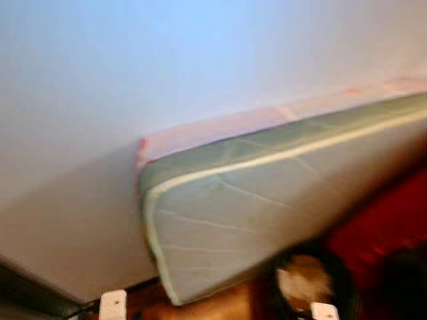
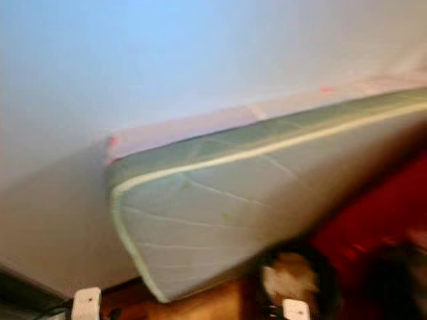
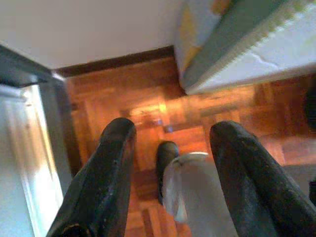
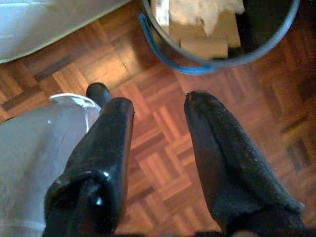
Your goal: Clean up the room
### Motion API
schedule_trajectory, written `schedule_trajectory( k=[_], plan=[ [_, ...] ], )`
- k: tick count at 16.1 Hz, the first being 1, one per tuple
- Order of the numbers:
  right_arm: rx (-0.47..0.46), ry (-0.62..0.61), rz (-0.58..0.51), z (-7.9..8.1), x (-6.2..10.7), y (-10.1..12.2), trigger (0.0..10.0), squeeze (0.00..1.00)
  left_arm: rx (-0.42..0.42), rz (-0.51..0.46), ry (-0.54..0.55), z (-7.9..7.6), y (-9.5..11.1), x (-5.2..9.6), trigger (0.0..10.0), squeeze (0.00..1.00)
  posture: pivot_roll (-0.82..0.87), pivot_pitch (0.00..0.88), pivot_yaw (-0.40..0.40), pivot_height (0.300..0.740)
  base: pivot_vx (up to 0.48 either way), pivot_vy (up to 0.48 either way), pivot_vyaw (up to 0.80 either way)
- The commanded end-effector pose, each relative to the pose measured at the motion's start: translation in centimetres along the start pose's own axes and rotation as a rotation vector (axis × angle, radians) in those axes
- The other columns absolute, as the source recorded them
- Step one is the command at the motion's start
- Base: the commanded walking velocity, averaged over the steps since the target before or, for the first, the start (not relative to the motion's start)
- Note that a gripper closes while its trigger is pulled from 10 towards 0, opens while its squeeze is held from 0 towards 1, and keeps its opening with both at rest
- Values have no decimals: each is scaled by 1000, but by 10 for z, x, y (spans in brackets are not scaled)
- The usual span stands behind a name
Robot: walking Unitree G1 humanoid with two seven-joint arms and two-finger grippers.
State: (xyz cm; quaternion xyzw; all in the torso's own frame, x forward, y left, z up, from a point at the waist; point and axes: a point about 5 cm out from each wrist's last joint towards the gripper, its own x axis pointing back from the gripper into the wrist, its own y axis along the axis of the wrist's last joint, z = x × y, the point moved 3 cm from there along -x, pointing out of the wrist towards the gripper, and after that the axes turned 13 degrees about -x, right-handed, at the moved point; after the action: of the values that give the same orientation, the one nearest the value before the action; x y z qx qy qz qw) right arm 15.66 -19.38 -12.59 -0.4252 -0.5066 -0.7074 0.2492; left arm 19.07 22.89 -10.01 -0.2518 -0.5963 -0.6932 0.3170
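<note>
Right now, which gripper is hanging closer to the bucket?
The right gripper: the dark bucket with cardboard scraps sits just past its open fingers. The left gripper hangs above parquet and a grey-white rounded object.

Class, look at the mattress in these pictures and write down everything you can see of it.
The mattress is thick and pale grey-green, with quilted stitch lines on its broad face and a cream piped seam along its edge. It looks like soft padded fabric. One rounded corner shows. It seems to stand on its side on the wood floor, its back against the white wall. A pink strip shows behind its top edge. The head views are blurred.
</note>
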Motion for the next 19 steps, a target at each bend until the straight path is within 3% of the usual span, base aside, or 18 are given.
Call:
schedule_trajectory(
  k=[1, 4, 9, 16, 19],
  plan=[
    [-33, 131, 27, 20, -6, 28, 10000, 0, -18, 196, 18, 29, -50, 17, 10000, 0, 155, 0, -14, 740, 0, 0, -781],
    [-39, 134, 25, 22, -6, 27, 10000, 0, -25, 203, 23, 34, -52, 19, 10000, 0, 149, 0, -4, 740, 0, 0, -781],
    [-58, 131, 13, 20, -6, 29, 10000, 0, -42, 203, 25, 36, -52, 19, 10000, 0, 140, 0, -13, 740, 0, 0, 0],
    [-31, 104, 16, 15, -6, 31, 10000, 0, -38, 217, 16, 27, -57, 20, 10000, 0, 132, 0, -27, 740, 0, -375, 0],
    [-28, 100, 22, 15, -6, 30, 10000, 0, -36, 213, 16, 24, -55, 19, 10000, 0, 131, 0, -26, 740, 0, -391, -662]
  ],
)
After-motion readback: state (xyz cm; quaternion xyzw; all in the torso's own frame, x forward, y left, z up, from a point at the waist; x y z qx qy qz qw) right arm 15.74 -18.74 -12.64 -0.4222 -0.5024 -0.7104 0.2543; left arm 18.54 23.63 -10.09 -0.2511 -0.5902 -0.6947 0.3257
